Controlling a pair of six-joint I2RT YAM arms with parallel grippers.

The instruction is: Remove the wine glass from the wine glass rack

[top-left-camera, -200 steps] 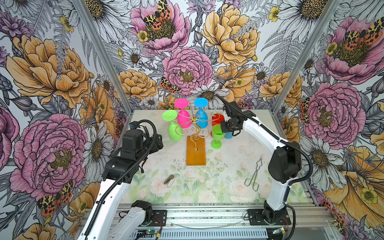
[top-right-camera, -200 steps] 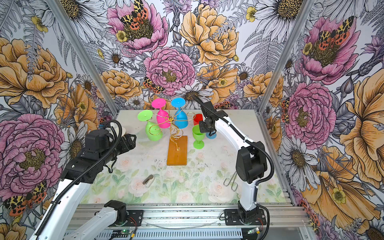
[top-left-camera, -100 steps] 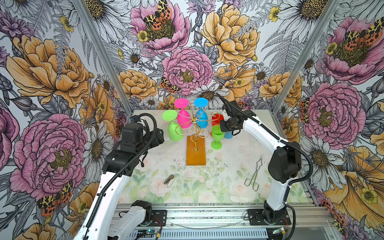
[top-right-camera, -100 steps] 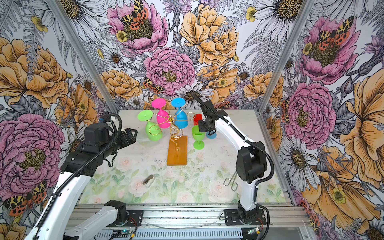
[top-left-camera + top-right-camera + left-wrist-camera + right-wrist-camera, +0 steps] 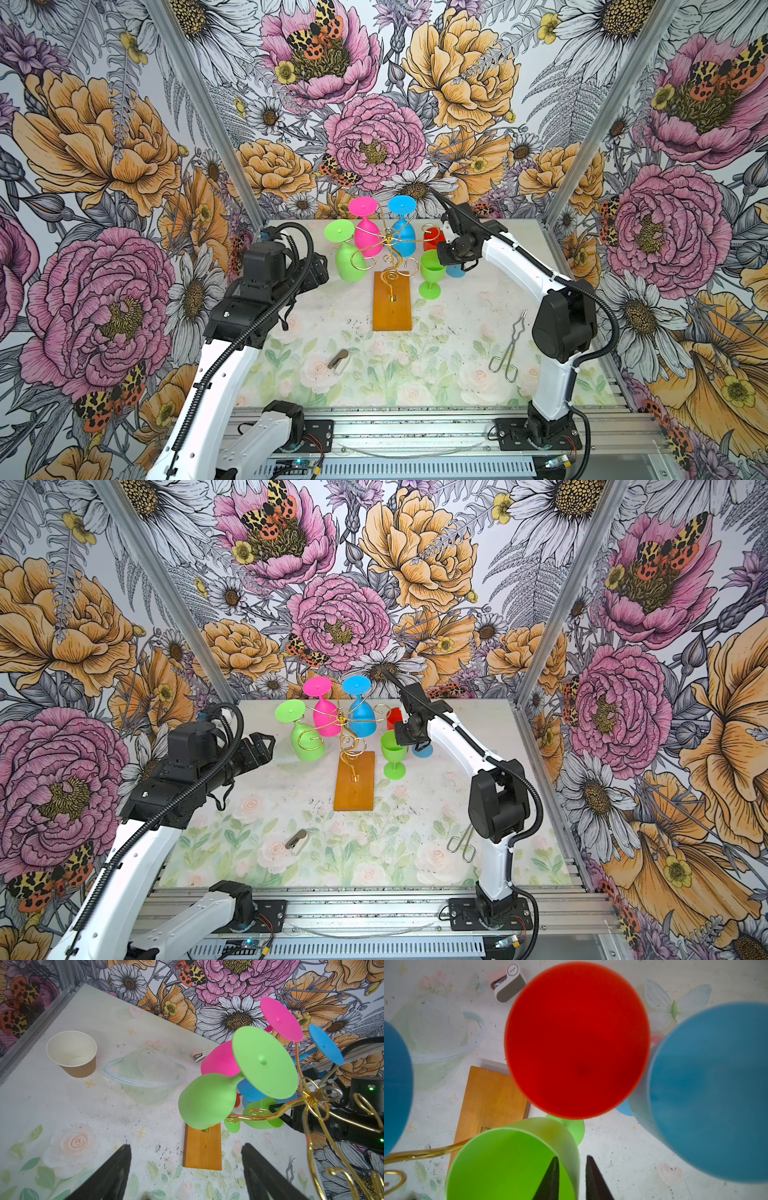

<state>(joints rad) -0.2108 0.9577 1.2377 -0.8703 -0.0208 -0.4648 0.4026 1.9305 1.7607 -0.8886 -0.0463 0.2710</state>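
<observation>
Presently the rack (image 5: pixel 392 307) sits at the middle of the table (image 5: pixel 457 332). We note the hanging green glass (image 5: pixel 349 264), pink glass (image 5: pixel 365 243) and blue glass (image 5: pixel 409 247) upside down on its wires. The upright green glass (image 5: pixel 432 266) stands on the table just right of the rack. We find the right gripper (image 5: pixel 572 1157) narrow, astride that glass's rim: one finger inside, the other just clear outside. The left gripper (image 5: pixel 185 1145) is wide, holding nothing, left of the rack.

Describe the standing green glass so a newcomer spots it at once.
Find the gold wire rack on its orange base, mid-table. Just right of the base stands a green glass, upright on its foot. The other green glass hangs upside down; this one's mouth faces up.
</observation>
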